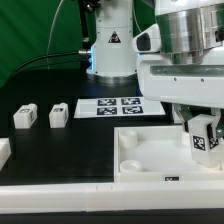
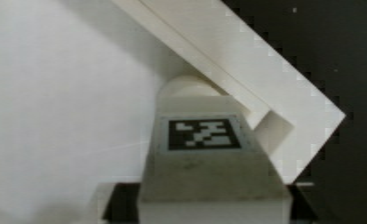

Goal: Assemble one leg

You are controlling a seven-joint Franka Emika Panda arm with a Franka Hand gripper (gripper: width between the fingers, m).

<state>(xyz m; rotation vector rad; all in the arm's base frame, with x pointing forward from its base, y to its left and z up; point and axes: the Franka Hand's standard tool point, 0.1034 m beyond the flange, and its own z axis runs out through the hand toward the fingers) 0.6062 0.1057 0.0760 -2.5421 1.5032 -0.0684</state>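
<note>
Item 1. Leg (image 1: 206, 143): small block-like peg of smooth white plastic with squared sides. It bore a black-and-white square tag on the face toward the exterior camera and another on the face seen in the wrist view (image 2: 205, 134). It was held above the corner of the panel at the exterior view's right. Its long axis stood upright, with the lower end pointing down at the panel. In the wrist view the far end looked rounded and narrower than the body. Whether that end touched the panel could not be told.

Item 2. Gripper (image 1: 203, 128): two fingers pressed against opposite sides of the leg, pinching its upper part under a glossy white and grey wrist housing.

Item 3. Panel (image 1: 140, 160): large flat white square with a raised rim, matte. It had a round socket near the corner at the exterior view's left and lay on the table's near side.

Item 4. Marker board (image 1: 115, 106): thin flat white sheet printed with four tags, lying beyond the panel.

Item 5. Two loose legs (image 1: 24, 117) (image 1: 57, 115): white tagged blocks lying apart from each other at the exterior view's left, well apart from the panel.

Item 6. Table (image 1: 60, 150): flat, black, matte.
</note>
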